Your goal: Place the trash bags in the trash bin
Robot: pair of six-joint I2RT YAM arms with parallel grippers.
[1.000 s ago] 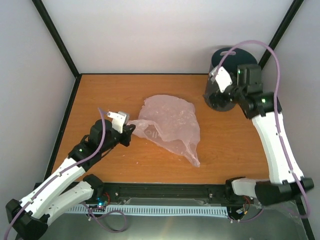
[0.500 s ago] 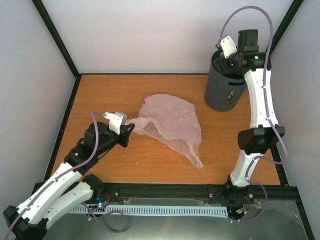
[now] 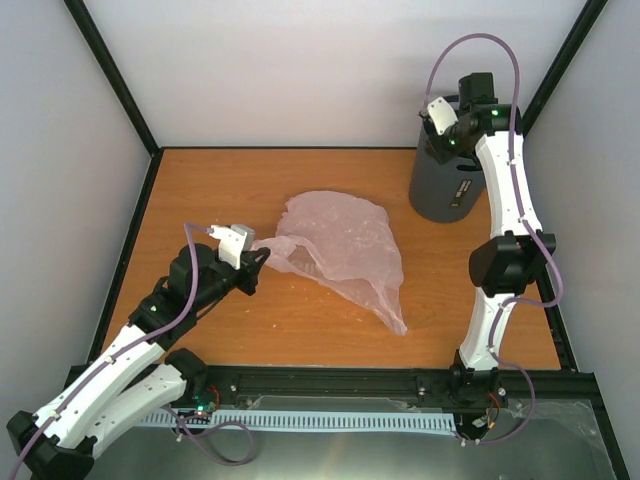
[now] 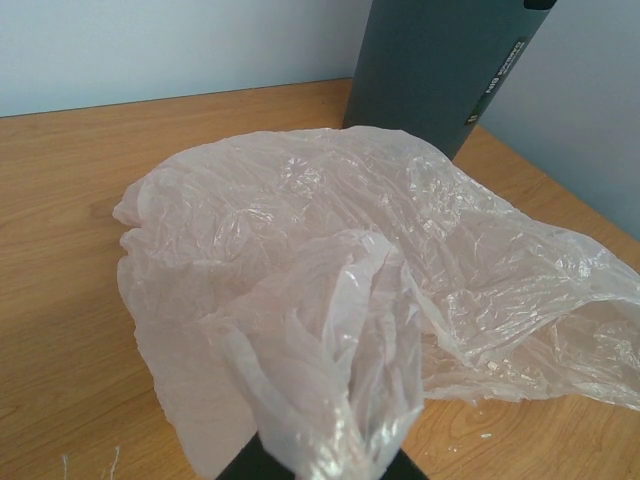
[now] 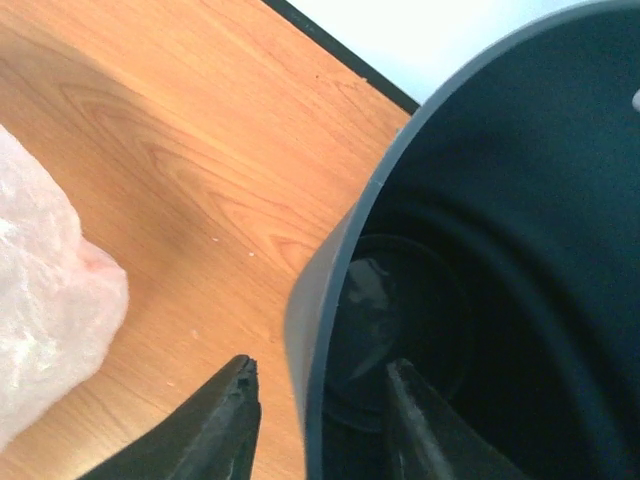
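Note:
The pale-pink translucent trash bag [image 3: 345,245] lies crumpled flat in the middle of the table. My left gripper [image 3: 262,258] is shut on a bunched corner at the bag's left end; in the left wrist view the plastic [image 4: 300,250] rises out of the gripper [image 4: 330,465] and hides the fingertips. The dark grey trash bin [image 3: 445,190] stands upright at the back right. My right gripper [image 3: 440,125] hangs over its near-left rim. In the right wrist view the gripper [image 5: 320,375] straddles the rim [image 5: 330,290], one finger outside, one inside, with a gap on each side.
The black frame posts and white walls close in the table at the back and both sides. The bin's inside [image 5: 480,300] looks dark with nothing showing in it. An edge of the bag [image 5: 40,300] shows left of the bin.
My right arm has moved across and down to the bin's rim, and its jaws have narrowed around the rim. The left arm stayed nearly still with the bag corner.

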